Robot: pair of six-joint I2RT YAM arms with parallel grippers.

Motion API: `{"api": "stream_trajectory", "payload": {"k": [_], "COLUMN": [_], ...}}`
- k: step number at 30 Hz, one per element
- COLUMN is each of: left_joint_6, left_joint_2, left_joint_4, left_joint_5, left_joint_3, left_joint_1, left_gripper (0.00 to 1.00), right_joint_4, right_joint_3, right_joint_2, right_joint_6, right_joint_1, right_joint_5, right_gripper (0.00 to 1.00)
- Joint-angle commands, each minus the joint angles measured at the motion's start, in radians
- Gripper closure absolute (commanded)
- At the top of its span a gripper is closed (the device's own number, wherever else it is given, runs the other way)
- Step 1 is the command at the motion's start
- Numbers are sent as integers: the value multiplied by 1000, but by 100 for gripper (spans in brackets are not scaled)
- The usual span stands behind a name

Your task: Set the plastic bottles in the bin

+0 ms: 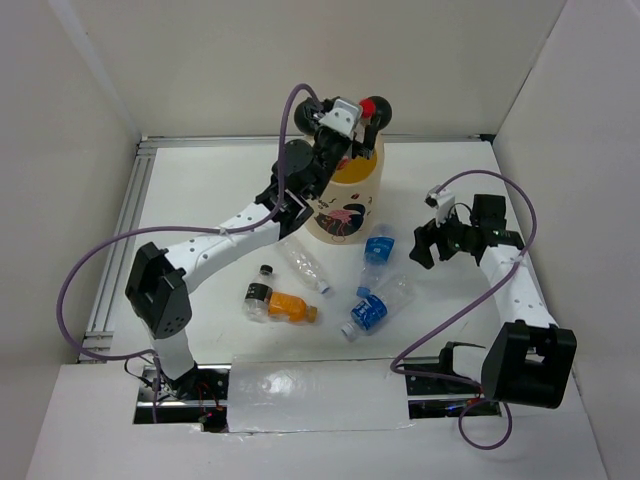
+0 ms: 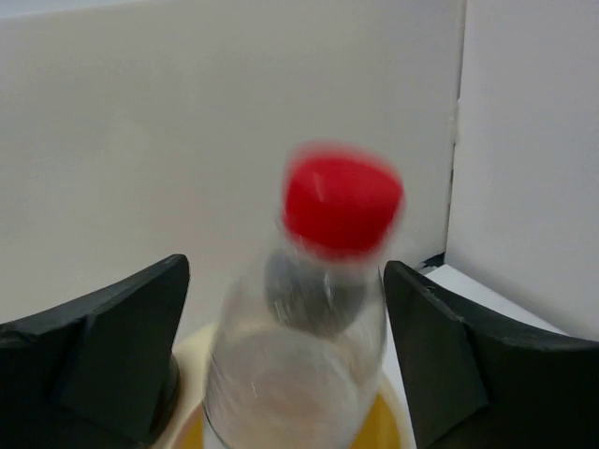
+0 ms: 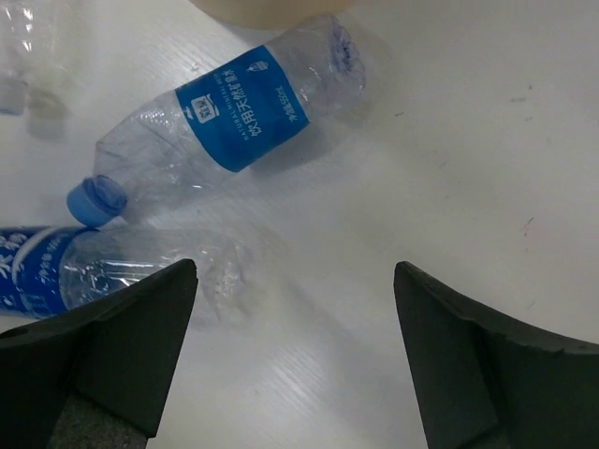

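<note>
The cream bin (image 1: 345, 200) with a flamingo picture stands at the back middle of the table. My left gripper (image 1: 347, 115) hovers over its rim. In the left wrist view the left gripper (image 2: 285, 265) is open, and a blurred clear bottle with a red cap (image 2: 342, 206) stands between the fingers above the bin's yellow inside (image 2: 388, 419), with a gap on its left. On the table lie two blue-label bottles (image 1: 378, 250) (image 1: 375, 308), an orange one (image 1: 290, 305), a black-label one (image 1: 259, 291) and a clear one (image 1: 303, 265). My right gripper (image 1: 428, 245) is open and empty above the table beside the blue bottles (image 3: 239, 108).
White walls enclose the table on the left, back and right. A metal rail (image 1: 120, 240) runs along the left edge. A black ball ear (image 1: 384, 113) sits on the bin's rim next to the red cap.
</note>
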Motion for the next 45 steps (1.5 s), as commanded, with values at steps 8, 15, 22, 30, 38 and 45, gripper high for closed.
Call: {"api": "stream_trajectory", "payload": {"k": [8,15,22,30,38,45], "left_joint_6": [-29,-194,-478,-857,-1105,-980], "left_joint_2": [-118,-497,-814,-986,-856,-736], "left_joint_4": [100,-145,-544,-866,-948,-848], "left_joint_5": [-25,-144,-403,-473,-560,-370], "left_joint_3": [-84,-373,-761,-986,-1020,-955], "left_joint_1": [-30,-120,-212,-269,-278,-98], "left_gripper": [0,0,0,0,0,0], "right_joint_4": [-4,119,216,399,477,227], "right_joint_3": [8,89,117,117,126,194], "right_joint_2": [4,194,373,474,612,537], "right_joint_6": [-113,394,656,828,894,682], "right_joint_1": [47,79,152,189,145,2], "right_joint_5": [-179,-189,-153,63,52,-84], "right_gripper": [6,18,7,8,48,100]}}
